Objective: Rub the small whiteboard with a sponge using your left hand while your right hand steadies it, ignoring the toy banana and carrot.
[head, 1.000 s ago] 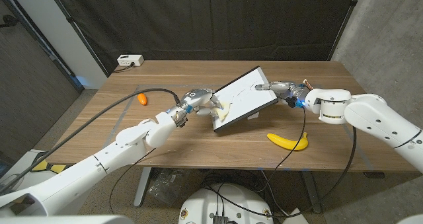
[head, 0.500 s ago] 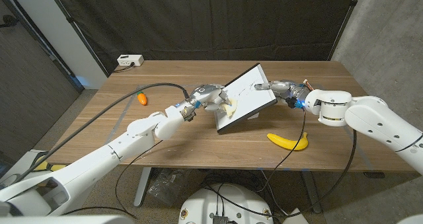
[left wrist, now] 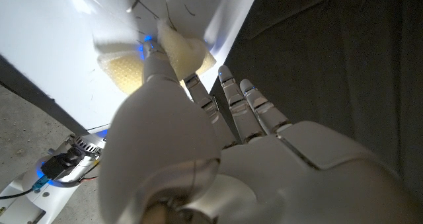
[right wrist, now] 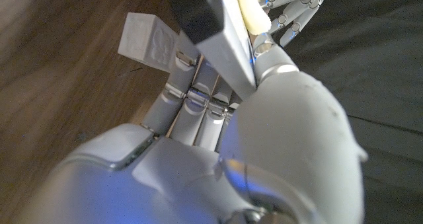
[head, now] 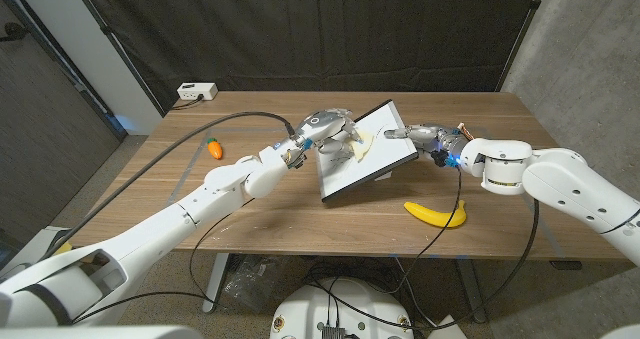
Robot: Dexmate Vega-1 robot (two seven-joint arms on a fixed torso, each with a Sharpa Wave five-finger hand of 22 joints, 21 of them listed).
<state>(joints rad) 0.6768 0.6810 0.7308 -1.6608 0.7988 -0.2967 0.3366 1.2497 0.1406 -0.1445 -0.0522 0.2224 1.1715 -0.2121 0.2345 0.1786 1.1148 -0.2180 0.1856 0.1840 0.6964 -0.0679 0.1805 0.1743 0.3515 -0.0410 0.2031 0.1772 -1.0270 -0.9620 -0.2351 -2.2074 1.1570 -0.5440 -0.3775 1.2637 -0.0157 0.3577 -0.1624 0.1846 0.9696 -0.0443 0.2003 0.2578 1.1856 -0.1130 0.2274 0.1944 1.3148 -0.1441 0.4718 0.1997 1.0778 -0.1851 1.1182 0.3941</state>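
Whiteboard (head: 366, 154) propped at a tilt mid-table, clamped at its right-side edge by right hand (head: 425, 136), fingers wrapped round the rim w/ thumb on the face per right wrist view. Sponge (head: 361, 148) pinched in left hand (head: 330, 127), pressed on the board's upper part, just beside that hand's fingertips. In left wrist view, yellow sponge (left wrist: 173, 51) sits flat against the white surface, a few dark marker squiggles close by.

Step in hand, prob: mid-rub, stroke up near the top edge. Looks well underway but marks remain near the sponge, so not done imo. Next move likely calls for dragging back down/across w/ steady pressure, keeping right-hand grip firm so the tilted board doesn't slide or tip off its stand.

Count: 1 whiteboard, 1 sponge, 1 toy banana (head: 436, 214) near the right forearm, on the robot's side of the board, 1 toy carrot (head: 213, 148) well apart, off to the left of the left arm. Both to be left alone.
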